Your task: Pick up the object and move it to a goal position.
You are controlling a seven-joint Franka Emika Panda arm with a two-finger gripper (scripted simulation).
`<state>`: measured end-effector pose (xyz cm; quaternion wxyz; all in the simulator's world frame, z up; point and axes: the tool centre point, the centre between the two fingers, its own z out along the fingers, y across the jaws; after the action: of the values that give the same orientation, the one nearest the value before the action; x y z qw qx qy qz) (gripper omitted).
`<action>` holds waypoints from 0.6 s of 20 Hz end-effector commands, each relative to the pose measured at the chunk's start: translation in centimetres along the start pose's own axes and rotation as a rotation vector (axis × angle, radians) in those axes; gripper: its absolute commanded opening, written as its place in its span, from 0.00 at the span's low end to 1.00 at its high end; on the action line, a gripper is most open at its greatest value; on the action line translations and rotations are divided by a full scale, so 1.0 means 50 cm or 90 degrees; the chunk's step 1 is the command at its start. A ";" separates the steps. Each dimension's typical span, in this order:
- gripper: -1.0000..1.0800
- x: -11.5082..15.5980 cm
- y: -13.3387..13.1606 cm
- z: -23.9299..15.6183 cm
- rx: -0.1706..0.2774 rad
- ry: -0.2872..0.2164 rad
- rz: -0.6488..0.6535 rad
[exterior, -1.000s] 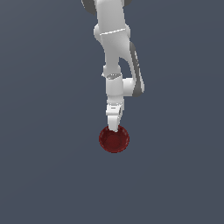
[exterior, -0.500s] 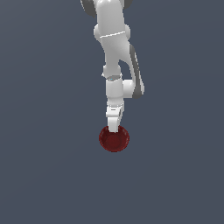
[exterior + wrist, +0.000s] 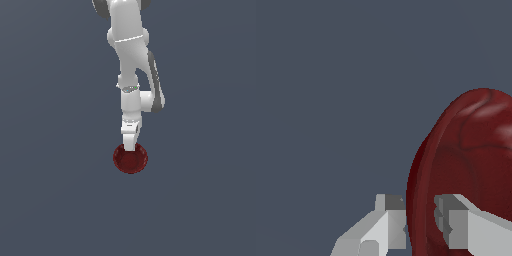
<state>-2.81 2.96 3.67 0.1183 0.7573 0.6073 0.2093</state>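
The dark red glossy bowl (image 3: 130,160) hangs below the white arm in the exterior view, its open side turned toward the camera. My gripper (image 3: 130,146) points down and grips the bowl at its upper rim. In the wrist view the bowl (image 3: 471,165) stands on edge, with its rim between my two fingers (image 3: 388,220). One finger is on the outside of the rim and the other is inside the bowl. My gripper (image 3: 420,220) is shut on the rim.
A plain dark grey-blue surface (image 3: 50,200) fills the rest of both views. No other object or marker shows.
The bowl and gripper stay at almost the same place in the exterior view. The upper arm links also look unchanged.
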 end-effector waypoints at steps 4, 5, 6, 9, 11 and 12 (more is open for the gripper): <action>0.00 -0.012 0.015 -0.023 -0.001 0.000 0.000; 0.00 -0.016 0.019 -0.030 -0.001 0.000 0.000; 0.00 -0.020 0.024 -0.038 -0.001 0.000 0.000; 0.00 -0.036 0.042 -0.068 -0.001 0.000 -0.001; 0.00 -0.048 0.057 -0.093 -0.001 0.000 -0.001; 0.00 -0.055 0.065 -0.106 -0.001 0.000 -0.002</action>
<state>-2.97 -0.13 8.13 0.1173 0.7569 0.6082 0.2084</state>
